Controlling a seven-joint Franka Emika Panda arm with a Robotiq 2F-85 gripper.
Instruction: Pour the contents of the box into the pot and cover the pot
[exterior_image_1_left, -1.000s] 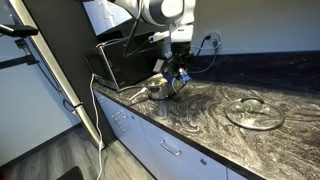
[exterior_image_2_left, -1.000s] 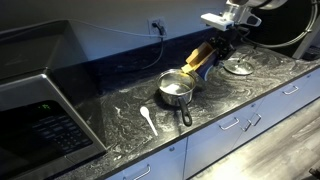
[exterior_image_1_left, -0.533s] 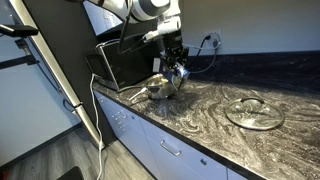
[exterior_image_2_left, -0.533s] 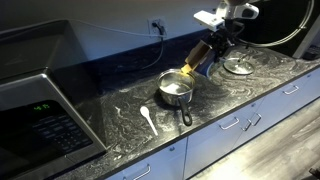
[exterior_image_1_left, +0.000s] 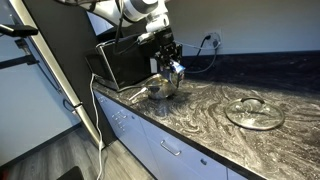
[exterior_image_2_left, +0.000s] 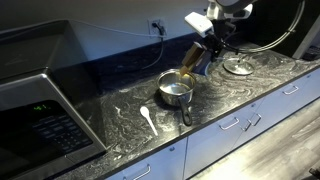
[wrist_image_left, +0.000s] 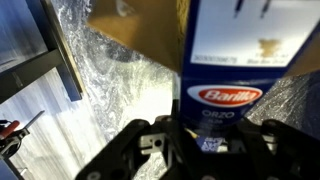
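Where hung over the pot (exterior_image_2_left: 175, 90), tilts the box (exterior_image_2_left: 192, 58) steeply: long axis slanting, yellow open end low and just above the pot's far rim, blue base low and beside the pot. Cannot tell whether any contents lie inside the pot; shows only bright steel there. Clamped across its blue sides by the gripper (exterior_image_2_left: 208, 45), jaws part-way closed and gripping; seen in the wrist view as dark fingers (wrist_image_left: 140, 150) either side of the box, a brown flap (wrist_image_left: 130, 30) folded open. Reaches down from above by the arm (exterior_image_2_left: 228, 9). Stands on the marbled counter (exterior_image_2_left: 240, 100), handle (exterior_image_2_left: 185, 113) toward the front edge; just beside it a white spoon (exterior_image_2_left: 148, 118), beyond the box the lid (exterior_image_2_left: 238, 66) lying flat, close by a microwave (exterior_image_2_left: 40, 115).
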